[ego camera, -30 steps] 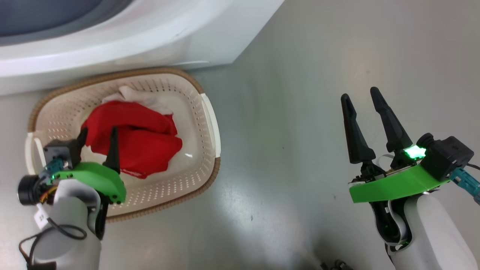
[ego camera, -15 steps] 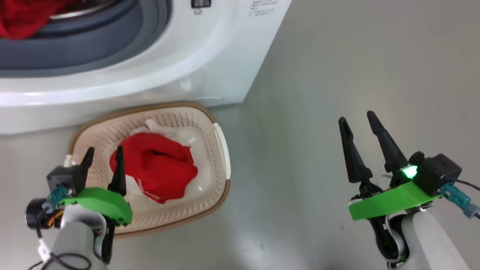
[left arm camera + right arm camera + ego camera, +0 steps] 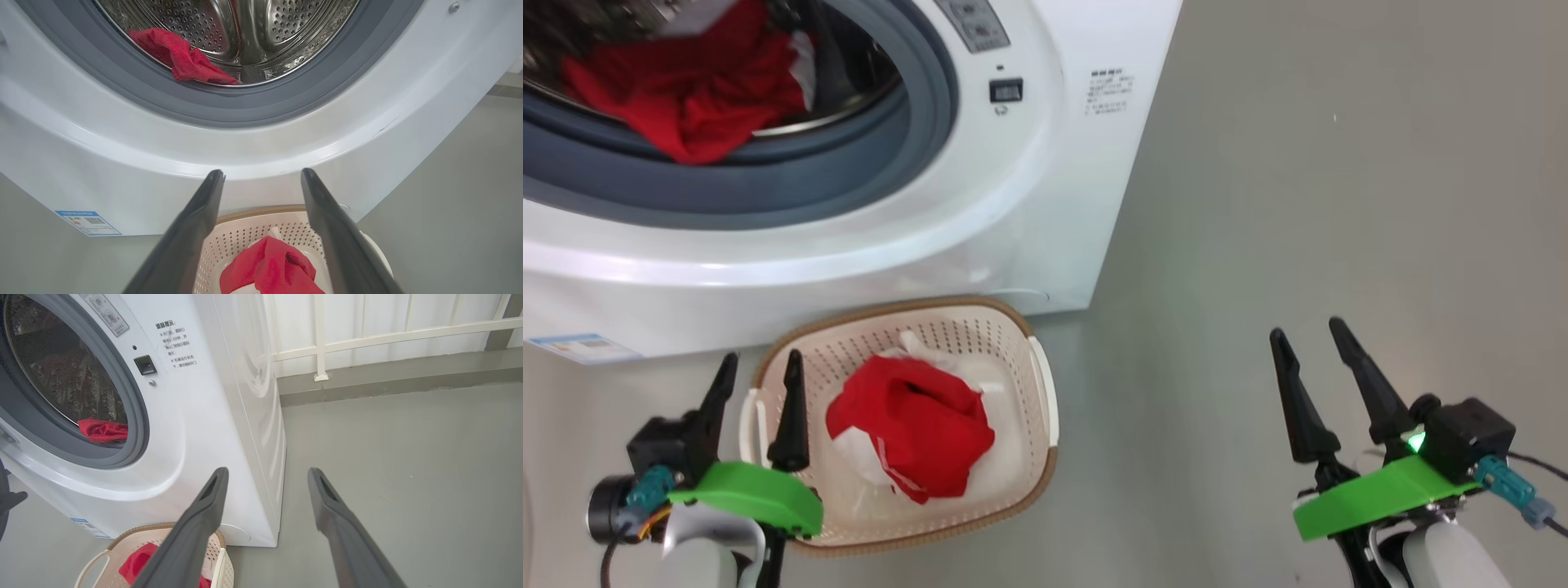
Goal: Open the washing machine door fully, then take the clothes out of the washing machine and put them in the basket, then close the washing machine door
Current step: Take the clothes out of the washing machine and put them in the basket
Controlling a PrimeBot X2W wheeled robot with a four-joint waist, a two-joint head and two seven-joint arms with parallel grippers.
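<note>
**Head view.** The washing machine [image 3: 1029, 204] stands with its mouth uncovered. Part of the clothes [image 3: 686, 98] lies heaped in the drum [image 3: 849, 106] against the grey gasket [image 3: 866, 171]. A red garment [image 3: 915, 425] lies in the basket [image 3: 1045, 408], which sits on the floor [image 3: 1298, 204] just beside the machine's front, presumably so that each load travels only a short way. The left gripper [image 3: 761, 359] hovers at the basket's left rim, jaws wide apart and empty. The right gripper [image 3: 1305, 331] hangs well apart over bare floor, jaws likewise spread and empty, apparently kept out of the working path. **Left wrist view.** The fingers [image 3: 196, 220] point toward the machine's lower lip, with the basket below them and the drum's red cloth above, a pose suited to reaching in for what is left. **Right wrist view.** That arm's fingers frame the machine's right front corner and the floor beyond, and red cloth lies at the drum's lower edge. Judged stage: unloading partly done, door closing not yet begun.
</note>
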